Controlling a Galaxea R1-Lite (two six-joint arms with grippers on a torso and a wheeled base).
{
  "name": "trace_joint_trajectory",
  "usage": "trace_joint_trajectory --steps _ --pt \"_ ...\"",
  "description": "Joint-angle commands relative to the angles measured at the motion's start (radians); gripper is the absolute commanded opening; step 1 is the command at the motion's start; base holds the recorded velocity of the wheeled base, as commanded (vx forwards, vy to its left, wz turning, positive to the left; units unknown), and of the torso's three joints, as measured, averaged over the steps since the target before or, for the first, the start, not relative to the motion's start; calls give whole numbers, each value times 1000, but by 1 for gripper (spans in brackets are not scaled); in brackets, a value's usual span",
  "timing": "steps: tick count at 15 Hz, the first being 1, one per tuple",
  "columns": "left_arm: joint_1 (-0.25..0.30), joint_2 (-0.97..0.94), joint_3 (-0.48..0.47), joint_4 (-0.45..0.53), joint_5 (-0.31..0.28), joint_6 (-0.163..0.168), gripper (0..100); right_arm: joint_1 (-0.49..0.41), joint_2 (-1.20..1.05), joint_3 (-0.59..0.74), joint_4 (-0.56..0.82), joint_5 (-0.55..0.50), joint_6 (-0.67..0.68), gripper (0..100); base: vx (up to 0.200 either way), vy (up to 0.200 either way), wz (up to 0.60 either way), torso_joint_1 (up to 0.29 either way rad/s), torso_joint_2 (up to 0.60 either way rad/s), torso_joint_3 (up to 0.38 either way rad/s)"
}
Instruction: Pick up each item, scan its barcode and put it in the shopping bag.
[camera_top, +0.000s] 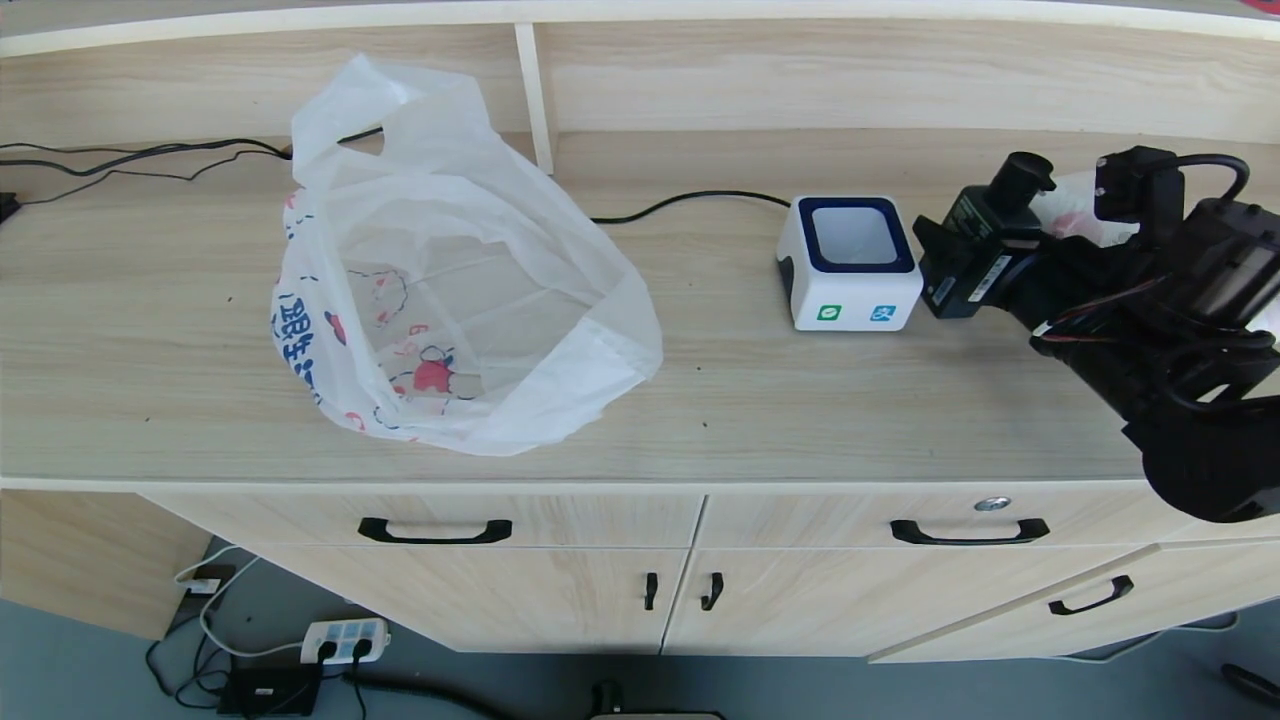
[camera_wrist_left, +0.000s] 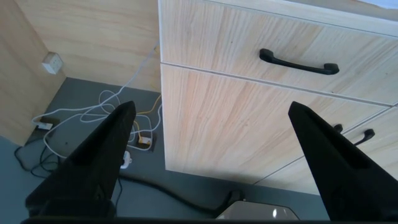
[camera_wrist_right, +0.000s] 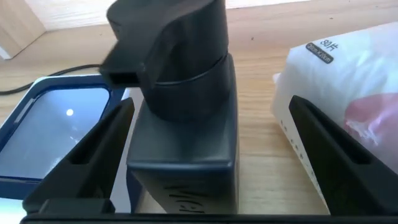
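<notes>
Hanging at about desk-top height in front of the desk: left claw (camera_wrist_left: 211, 106), spread wide apart, gripping nothing. Lying on the desk at left: white shopping bag (camera_top: 450, 290), gaping toward the front edge. Sitting right of centre: white-and-blue scanner (camera_top: 850, 262), facing window-up. Sitting just beside the scanner, on its right: black pump bottle (camera_top: 985, 245). Straddling that bottle: right claw (camera_wrist_right: 211, 102), spread apart, not clamping. Resting near the bottle, farther right: white tissue pack (camera_wrist_right: 348, 81).

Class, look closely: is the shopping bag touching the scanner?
Apart. The head view shows a wide stretch of bare counter between the shopping bag and the scanner.
</notes>
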Motion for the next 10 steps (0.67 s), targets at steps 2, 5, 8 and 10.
trace_joint_trajectory --steps 2,5,8,10 --pt "0 1 0 -2 0 -2 100 0 23 -2 0 -1 16 100 0 0 0 0 0 0" --pt "0 1 0 -2 0 0 100 3 15 -5 -8 -1 25 0 0 0 0 0 0 0" --pt "0 1 0 -3 0 1 100 19 5 -6 -54 38 31 0 0 0 0 0 0 0" --pt "0 1 0 -3 0 0 100 25 2 6 -95 43 30 0 0 0 0 0 0 0"
